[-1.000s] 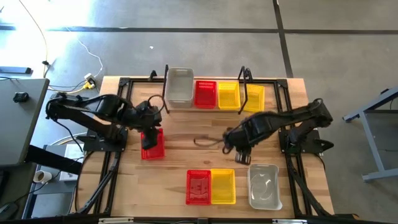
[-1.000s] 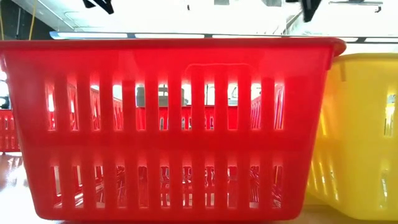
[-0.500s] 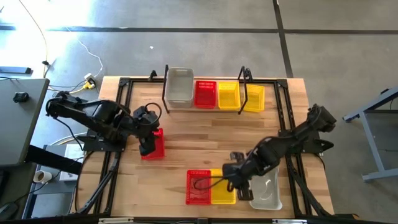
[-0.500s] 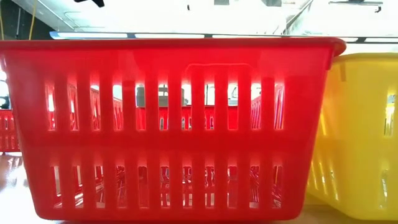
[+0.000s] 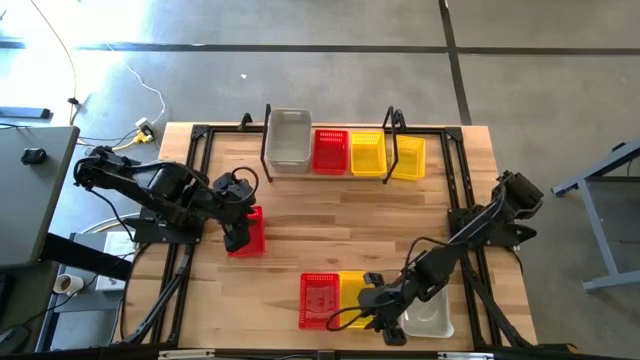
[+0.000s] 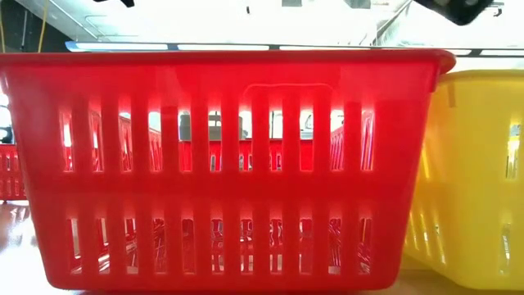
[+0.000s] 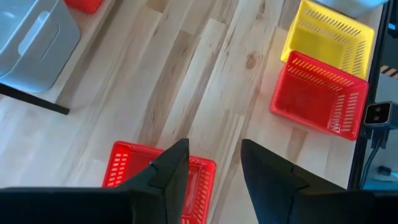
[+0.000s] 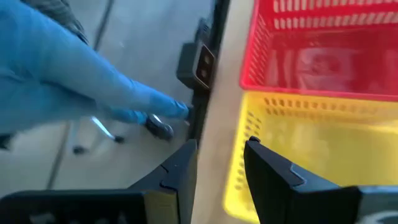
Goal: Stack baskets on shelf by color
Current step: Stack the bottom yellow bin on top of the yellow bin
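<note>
The shelf (image 5: 265, 140) at the far edge holds a clear basket (image 5: 289, 140), a red basket (image 5: 330, 150) and a yellow basket (image 5: 367, 153). Another yellow basket (image 5: 410, 157) sits just past the shelf's right end. My left gripper (image 7: 211, 168) hangs open above a lone red basket (image 7: 127, 165) at the table's left. Near the front edge a red basket (image 5: 318, 300), a yellow basket (image 8: 323, 143) and a clear basket (image 5: 428, 312) stand in a row. My right gripper (image 8: 217, 165) is open over the yellow basket's near wall; I see no touch.
Bare wood lies between the shelf and the front row. Both arms' black base frames (image 5: 190, 240) run along the table's left and right sides. Beyond the near table edge a person's blue-clad limb (image 8: 81, 74) shows. The low view is filled by the front red basket (image 6: 229, 164).
My right gripper has swung from the table's middle toward the near edge and sunk, tipping further downward, to the front yellow basket. It has stayed open. No basket has moved.
</note>
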